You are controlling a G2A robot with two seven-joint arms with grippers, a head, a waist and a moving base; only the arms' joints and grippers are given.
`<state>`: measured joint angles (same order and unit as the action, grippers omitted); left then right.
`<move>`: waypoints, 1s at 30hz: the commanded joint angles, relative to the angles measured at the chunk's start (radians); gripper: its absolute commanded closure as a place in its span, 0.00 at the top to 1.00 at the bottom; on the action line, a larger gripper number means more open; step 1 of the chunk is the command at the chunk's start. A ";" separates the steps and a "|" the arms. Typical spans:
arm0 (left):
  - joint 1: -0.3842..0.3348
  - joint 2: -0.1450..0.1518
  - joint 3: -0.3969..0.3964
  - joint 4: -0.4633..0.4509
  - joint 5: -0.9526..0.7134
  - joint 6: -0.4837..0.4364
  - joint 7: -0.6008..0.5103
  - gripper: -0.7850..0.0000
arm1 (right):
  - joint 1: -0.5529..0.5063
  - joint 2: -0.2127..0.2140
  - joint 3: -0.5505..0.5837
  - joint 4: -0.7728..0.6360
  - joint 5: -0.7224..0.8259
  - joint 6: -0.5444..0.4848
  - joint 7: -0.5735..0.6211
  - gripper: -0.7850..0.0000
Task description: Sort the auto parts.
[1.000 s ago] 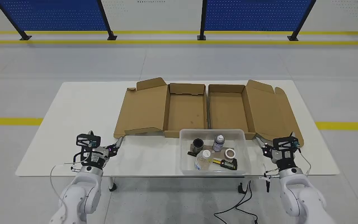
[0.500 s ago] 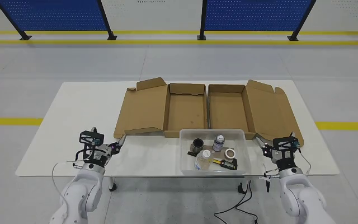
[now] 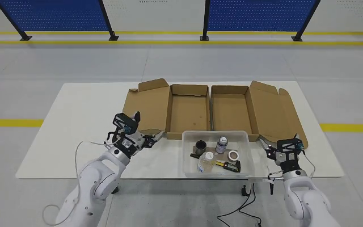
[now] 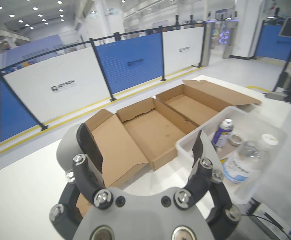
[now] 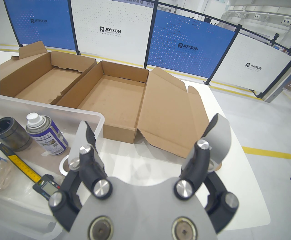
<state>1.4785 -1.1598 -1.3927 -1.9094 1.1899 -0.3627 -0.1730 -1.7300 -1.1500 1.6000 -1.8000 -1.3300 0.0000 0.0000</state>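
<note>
1. Industrial hall or factory-style work bay, not a home.
2. Blue and white perforated partition panels (image 3: 54, 14) on black metal frames fence off the area.
3. Yellow painted floor stripes (image 3: 170, 42) run across a smooth grey floor (image 3: 170, 62).
4. High ceiling with rows of round ceiling lights (image 4: 34, 8).
5. Plain white rectangular desk (image 3: 74, 113) stands alone on the open floor.

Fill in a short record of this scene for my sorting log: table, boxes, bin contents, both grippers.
Surface: white table
Boxes: left box and right box, side by side, lids open
Container: clear bin, in front of the boxes
Contents: upright spray can, metal cylinder, ring, bottle, caliper
Left arm: left gripper open, holding nothing, beside the bin
Right arm: right gripper open, holding nothing, at the table's near edge
</note>
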 commanded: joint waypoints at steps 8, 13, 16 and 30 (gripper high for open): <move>-0.053 -0.016 0.162 0.012 -0.147 -0.066 -0.124 1.00 | 0.000 0.000 0.000 0.000 0.000 0.000 0.000 1.00; -0.070 -0.023 0.247 0.031 -0.121 -0.092 -0.147 1.00 | 0.000 0.000 0.000 0.000 0.000 0.000 0.000 1.00; -0.085 -0.028 0.294 0.052 -0.091 -0.091 -0.139 1.00 | 0.000 0.000 0.000 0.000 0.000 0.000 0.000 1.00; -0.155 -0.061 0.458 0.178 0.038 -0.011 -0.053 0.99 | 0.000 0.000 0.000 0.000 0.000 0.000 0.000 1.00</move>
<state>1.3264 -1.2194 -0.9404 -1.7368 1.2212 -0.3761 -0.2290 -1.7300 -1.1500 1.6000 -1.8000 -1.3300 0.0000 0.0000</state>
